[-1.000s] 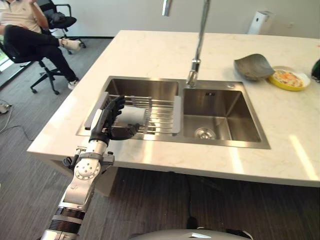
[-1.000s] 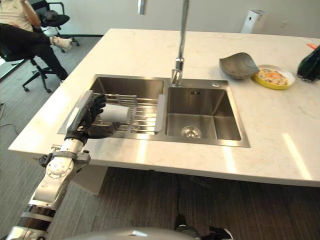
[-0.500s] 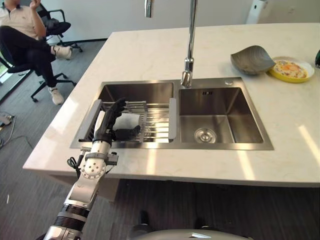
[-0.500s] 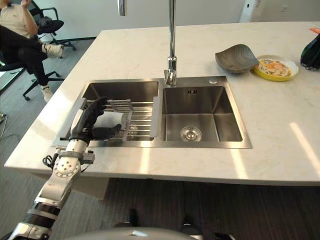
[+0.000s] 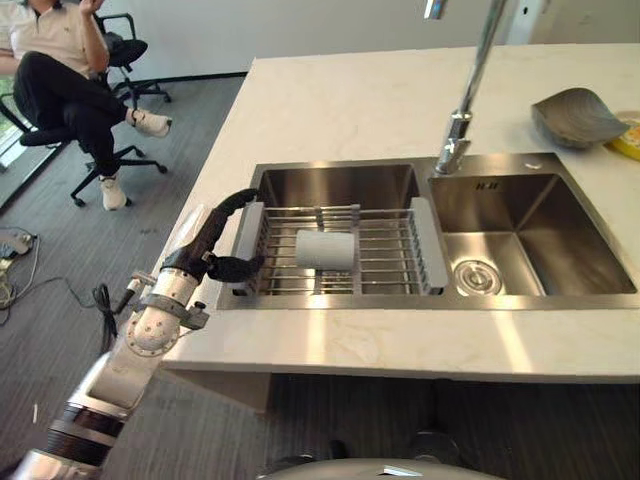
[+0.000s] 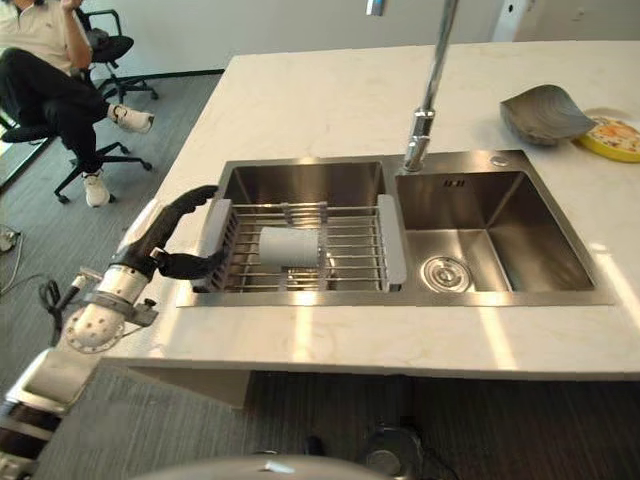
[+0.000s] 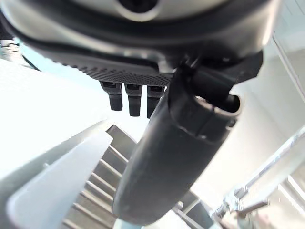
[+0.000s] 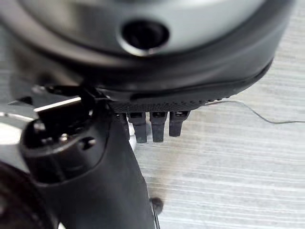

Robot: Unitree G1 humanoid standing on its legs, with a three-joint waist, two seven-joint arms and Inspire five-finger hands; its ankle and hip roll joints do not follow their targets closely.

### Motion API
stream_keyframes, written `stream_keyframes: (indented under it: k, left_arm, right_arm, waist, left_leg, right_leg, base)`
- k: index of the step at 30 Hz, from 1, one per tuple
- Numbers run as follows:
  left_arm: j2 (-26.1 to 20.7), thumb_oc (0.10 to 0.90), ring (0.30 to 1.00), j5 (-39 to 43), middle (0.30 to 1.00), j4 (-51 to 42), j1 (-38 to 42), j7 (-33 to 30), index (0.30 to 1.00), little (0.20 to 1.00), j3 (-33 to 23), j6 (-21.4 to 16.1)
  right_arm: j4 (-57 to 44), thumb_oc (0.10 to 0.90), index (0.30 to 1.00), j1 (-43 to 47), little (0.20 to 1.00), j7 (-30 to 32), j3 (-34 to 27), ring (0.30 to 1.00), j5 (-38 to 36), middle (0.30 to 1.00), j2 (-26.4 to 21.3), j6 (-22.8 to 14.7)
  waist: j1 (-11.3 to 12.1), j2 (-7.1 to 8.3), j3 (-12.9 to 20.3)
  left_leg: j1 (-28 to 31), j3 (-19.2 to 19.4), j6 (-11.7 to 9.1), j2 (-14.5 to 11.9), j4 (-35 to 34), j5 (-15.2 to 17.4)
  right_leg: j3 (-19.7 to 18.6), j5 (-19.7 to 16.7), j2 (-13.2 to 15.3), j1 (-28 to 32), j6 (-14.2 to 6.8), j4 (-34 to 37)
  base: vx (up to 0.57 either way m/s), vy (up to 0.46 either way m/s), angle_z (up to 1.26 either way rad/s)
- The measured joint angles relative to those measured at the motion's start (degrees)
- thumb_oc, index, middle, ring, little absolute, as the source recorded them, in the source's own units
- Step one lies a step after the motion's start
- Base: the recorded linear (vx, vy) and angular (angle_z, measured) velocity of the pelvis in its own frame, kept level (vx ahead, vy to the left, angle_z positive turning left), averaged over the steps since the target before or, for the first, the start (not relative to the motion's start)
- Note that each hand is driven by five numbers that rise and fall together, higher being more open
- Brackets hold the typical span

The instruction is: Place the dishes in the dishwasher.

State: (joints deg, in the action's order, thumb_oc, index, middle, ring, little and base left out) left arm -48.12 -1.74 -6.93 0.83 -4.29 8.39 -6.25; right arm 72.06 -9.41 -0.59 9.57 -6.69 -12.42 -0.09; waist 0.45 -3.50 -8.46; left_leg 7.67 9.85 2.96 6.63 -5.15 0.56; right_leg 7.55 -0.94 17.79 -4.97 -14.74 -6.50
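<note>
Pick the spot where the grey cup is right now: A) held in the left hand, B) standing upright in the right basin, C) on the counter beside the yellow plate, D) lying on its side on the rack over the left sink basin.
D: the grey cup lies on its side on the wire rack across the left basin, apart from the left hand.

Pale stone worktop (image 5: 340, 100) held a double sink (image 5: 530, 240); grey bowl (image 5: 578, 117) & yellow plate (image 6: 612, 137) sat at far right.
</note>
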Motion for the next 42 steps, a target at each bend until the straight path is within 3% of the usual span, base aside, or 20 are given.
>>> stream_keyframes:
  k: [2, 5, 8, 14, 17, 23, 42]
  left_arm:
    - [-3.6, 0.800, 0.900, 0.2, 0.900, -1.4, 0.0, 3.0, 0.900, 0.900, 0.0, -0.1]
    - [-4.2, 0.800, 0.900, 1.2, 0.900, -1.4, 0.0, 3.8, 0.900, 0.900, 0.1, -0.1]
    - [-4.4, 0.800, 0.900, 1.2, 0.900, -1.3, 0.0, 5.6, 0.900, 0.900, 0.7, -0.7]
    - [-3.3, 0.800, 0.900, 1.0, 0.900, -2.3, 3.6, 7.6, 0.900, 0.900, 6.5, -2.0]
    - [-2.9, 0.800, 0.900, 0.8, 0.900, -2.3, 3.9, 8.9, 0.900, 0.900, 8.4, -2.0]
    - [-2.9, 0.800, 0.900, -3.9, 0.900, 1.7, 8.1, 10.0, 0.900, 0.900, 13.8, -2.0]
    - [1.0, 0.800, 0.900, -17.0, 0.900, 14.4, 10.8, 8.8, 0.900, 0.900, 16.1, -1.4]
  right_arm:
    - [2.0, 0.800, 0.900, -0.6, 0.900, -0.5, -0.9, 0.900, 0.1, 0.900, 1.0, 0.1]
    - [3.2, 0.800, 0.900, -1.1, 0.900, -0.7, -1.0, 0.900, 0.0, 0.900, 1.5, 0.4]
    - [2.2, 0.800, 0.900, -1.7, 0.900, -3.6, -3.6, 0.900, -0.1, 0.900, -0.7, 0.4]
    - [1.1, 0.800, 0.900, -1.8, 0.900, -1.4, -0.6, 0.900, -2.1, 0.900, -2.4, -0.1]
    - [0.8, 0.800, 0.900, -2.6, 0.900, -1.9, -0.5, 0.900, -2.4, 0.900, -2.2, -0.2]
    - [0.8, 0.800, 0.900, -2.6, 0.900, -2.4, -0.5, 0.900, -2.4, 0.900, -1.9, -0.1]
    - [-0.1, 0.800, 0.900, -2.6, 0.900, -2.9, -0.5, 0.900, -2.4, 0.900, -1.9, -0.2]
  waist:
    - [0.6, 0.48, 1.0]
    - [0.7, 1.13, 1.7]
    - [-0.6, -0.31, 2.3]
    - [-1.1, -1.57, 3.3]
    - [-1.5, -2.76, 3.9]
    - [-2.3, -3.68, 4.5]
    - [-2.5, -3.10, 3.9]
  left_leg:
    - [0.4, -1.2, 0.1, 0.0, 0.0, -0.1]
    - [0.8, -1.4, 0.1, -0.7, 0.0, -0.1]
    - [1.2, -1.7, -0.9, -3.3, 0.0, 0.0]
    - [1.2, -2.1, -4.1, -6.5, -0.4, 0.1]
    - [0.7, -1.7, -4.4, -7.9, -0.3, -0.5]
    - [0.4, -1.0, -4.8, -8.8, -0.1, -0.7]
    - [0.4, 0.5, -5.1, -9.7, -0.1, -0.9]
  right_leg:
    - [1.6, -2.0, -1.3, 5.9, 0.2, 6.1]
    - [2.4, -4.8, -2.5, 10.9, 1.9, 12.5]
    - [3.1, -4.4, -5.2, 11.6, 3.2, 12.5]
    - [3.5, -3.5, -8.3, 11.7, 5.4, 12.5]
    - [3.2, -3.7, -9.8, 10.9, 7.1, 12.5]
    - [2.5, -3.7, -10.8, 10.1, 7.6, 12.5]
    - [1.3, -3.9, -11.7, 9.4, 7.8, 12.5]
  base:
    - [0.08, -0.065, 0.19]
    - [0.05, -0.070, 0.03]
    - [0.01, -0.098, 0.04]
    - [0.03, -0.051, 0.01]
    - [0.03, -0.042, -0.09]
    - [0.01, -0.023, -0.06]
    - [0.01, -0.011, -0.04]
